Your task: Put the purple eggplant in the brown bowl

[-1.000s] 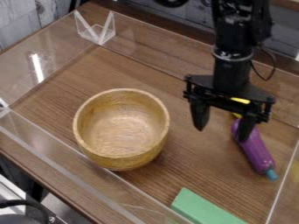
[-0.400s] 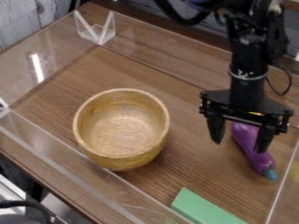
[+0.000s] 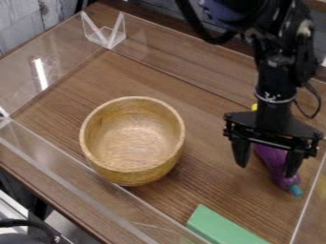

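At right on wood table (image 3: 152, 81) | black two-finger gripper (image 3: 272, 155) pointed down, jaws spread wide, straddling glossy purple toy eggplant (image 3: 277, 162) lying flat | round light-brown wooden bowl (image 3: 132, 139) sat well left, apart | flat green block (image 3: 230, 228) at front edge

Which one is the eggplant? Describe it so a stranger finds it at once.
Start at the big wooden brown bowl on the table, then look right to the black tool pointing down. The purple eggplant lies between its open fingers: glossy, elongated, teal-tipped, unlike the flat green block nearby.
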You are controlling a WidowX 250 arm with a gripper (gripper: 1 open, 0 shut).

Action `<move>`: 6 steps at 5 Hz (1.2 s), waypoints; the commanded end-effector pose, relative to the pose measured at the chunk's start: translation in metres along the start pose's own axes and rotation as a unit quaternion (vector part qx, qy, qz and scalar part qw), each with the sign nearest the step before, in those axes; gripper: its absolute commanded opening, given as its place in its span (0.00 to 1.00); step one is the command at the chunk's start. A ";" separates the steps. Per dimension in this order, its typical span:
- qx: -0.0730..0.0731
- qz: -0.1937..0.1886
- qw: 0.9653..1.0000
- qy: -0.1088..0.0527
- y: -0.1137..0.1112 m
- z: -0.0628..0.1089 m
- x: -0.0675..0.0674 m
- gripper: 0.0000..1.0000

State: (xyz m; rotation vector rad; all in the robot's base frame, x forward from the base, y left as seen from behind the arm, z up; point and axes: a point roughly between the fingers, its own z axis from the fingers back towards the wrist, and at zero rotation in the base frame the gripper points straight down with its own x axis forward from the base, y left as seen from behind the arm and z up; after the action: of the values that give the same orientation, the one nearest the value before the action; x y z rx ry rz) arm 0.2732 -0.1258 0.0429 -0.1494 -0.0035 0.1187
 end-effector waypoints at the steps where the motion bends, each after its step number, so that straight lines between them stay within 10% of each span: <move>1: -0.015 -0.005 1.000 -0.026 -0.012 0.008 0.012 1.00; 6: -0.009 0.019 0.999 -0.031 -0.007 -0.005 0.028 1.00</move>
State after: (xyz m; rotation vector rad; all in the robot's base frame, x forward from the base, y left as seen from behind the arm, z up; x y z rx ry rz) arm 0.2900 -0.1283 0.0247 -0.1395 -0.0119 0.1562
